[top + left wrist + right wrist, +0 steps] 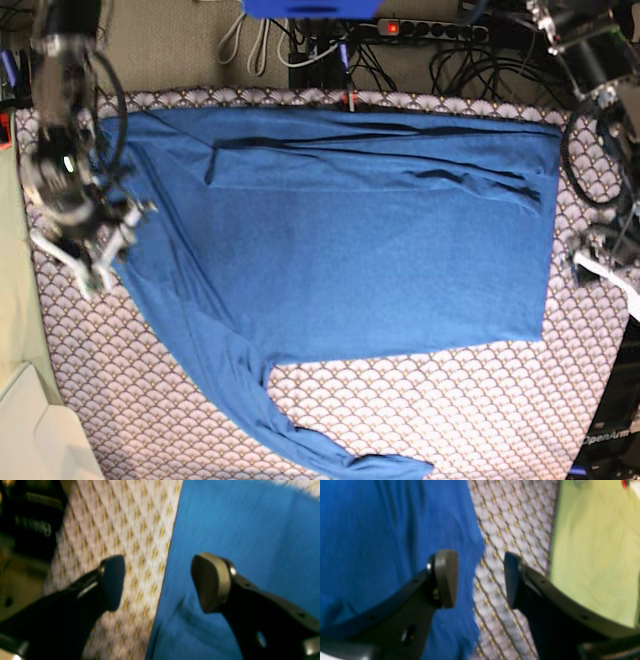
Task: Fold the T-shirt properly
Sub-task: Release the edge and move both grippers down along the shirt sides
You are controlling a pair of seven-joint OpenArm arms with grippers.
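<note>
Shirt (370,250) spread mostly flat on patterned cloth (450,410) over tabletop, one long edge already turned in along far side, one sleeve (290,425) trailing off toward near edge of cloth.

Right tool (480,578): jaws apart, nothing between, straddling shirt's side edge, one pad over blue, other over cloth. Left tool (157,582): same, jaws apart, empty, one pad over cloth, other over shirt; in base view barely visible off shirt's opposite side, exact spot hard to tell.

Step in hand, prob.: grab both side edges for next fold. To do well:
- Drop both tools w/ lower pad sliding under shirt edge only, not patterned cloth, else cloth lifts too.
- Close on edge at matching points either side of shirt so fold line stays straight.
- Lift low, carry across evenly, both arms same pace; knit soft, will sag & wrinkle if pulled unevenly.
- Deal w/ loose sleeve so it ends inside the fold, not sticking out.

Count: shirt 1; loose sleeve 1 visible; patterned cloth 1; tools 2, both empty.
</note>
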